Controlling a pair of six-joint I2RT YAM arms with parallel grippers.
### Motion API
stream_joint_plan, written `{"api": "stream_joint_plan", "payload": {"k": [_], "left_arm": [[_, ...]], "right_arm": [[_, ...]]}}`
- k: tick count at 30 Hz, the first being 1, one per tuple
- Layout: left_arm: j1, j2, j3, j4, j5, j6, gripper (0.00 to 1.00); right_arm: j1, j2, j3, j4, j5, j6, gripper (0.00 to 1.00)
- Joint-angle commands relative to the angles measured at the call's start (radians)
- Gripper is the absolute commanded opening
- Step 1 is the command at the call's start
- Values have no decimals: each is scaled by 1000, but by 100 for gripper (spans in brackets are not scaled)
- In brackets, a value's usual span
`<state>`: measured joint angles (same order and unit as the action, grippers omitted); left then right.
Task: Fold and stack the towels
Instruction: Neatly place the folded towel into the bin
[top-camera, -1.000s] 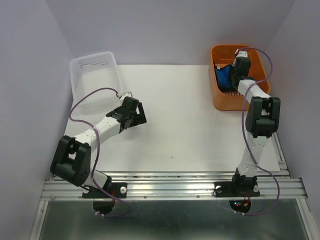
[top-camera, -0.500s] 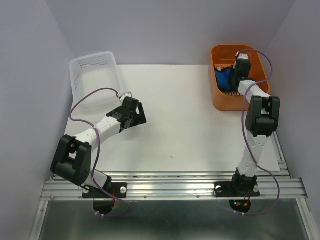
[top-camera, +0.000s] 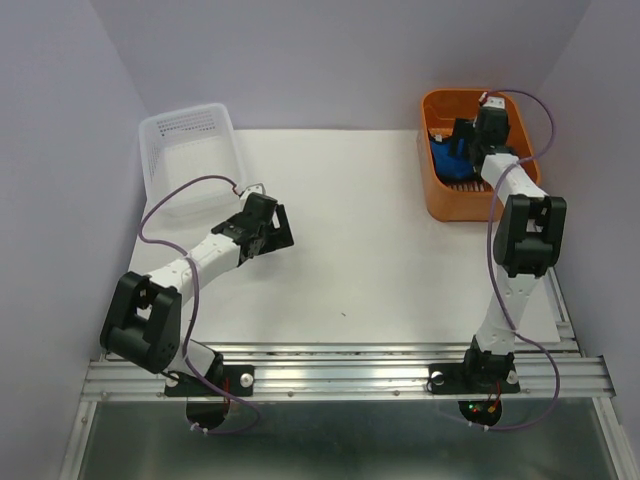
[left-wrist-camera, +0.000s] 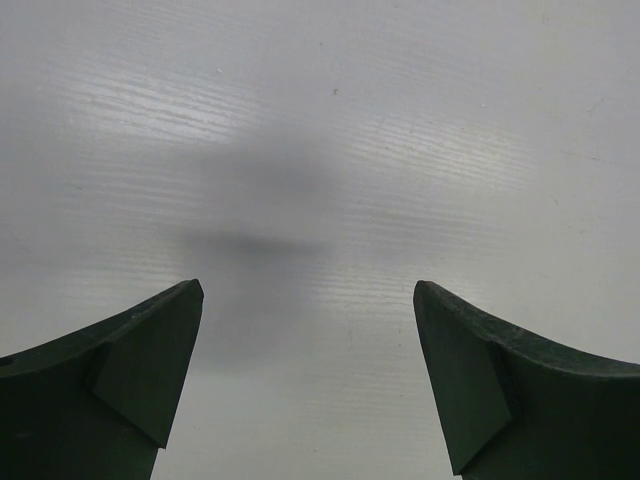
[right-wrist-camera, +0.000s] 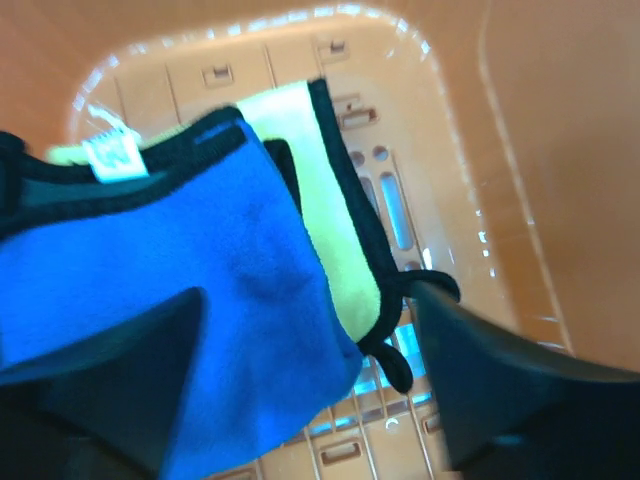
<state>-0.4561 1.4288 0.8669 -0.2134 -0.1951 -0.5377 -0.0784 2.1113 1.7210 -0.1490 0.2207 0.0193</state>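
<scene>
Right wrist view: right end effector (right-wrist-camera: 308, 295) released, fingers spread wide, nothing gripped, hanging inside orange bin (right-wrist-camera: 530, 150). Blue towel (right-wrist-camera: 150, 290) lay on bin floor below fingers, partly covering yellow towel (right-wrist-camera: 335, 230); both had dark edging. Left wrist view: left end effector (left-wrist-camera: 308, 292) also released, holding nothing, above white desk (left-wrist-camera: 400, 100). Top external view: white mesh basket (top-camera: 190, 150) stood at far left of desk.

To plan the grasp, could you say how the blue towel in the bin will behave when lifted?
The blue towel lies rumpled with soft folds, so it will probably droop. It looks thin, likely light. It overlaps the yellow towel, which may drag along.
</scene>
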Motion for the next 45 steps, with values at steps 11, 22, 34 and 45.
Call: {"api": "stream_joint_plan", "payload": {"k": [11, 22, 34, 45], "left_arm": [[8, -162, 64, 62, -27, 13, 99], [10, -295, 26, 36, -27, -14, 99], [13, -510, -94, -30, -156, -120, 99], [13, -590, -112, -49, -179, -156, 99]], "right_arm": [[-6, -359, -81, -98, 19, 125, 100], [-6, -827, -473, -305, 115, 355, 100], [-6, -1267, -845, -379, 22, 482, 100], [-6, -1392, -908, -371, 37, 469, 100]]}}
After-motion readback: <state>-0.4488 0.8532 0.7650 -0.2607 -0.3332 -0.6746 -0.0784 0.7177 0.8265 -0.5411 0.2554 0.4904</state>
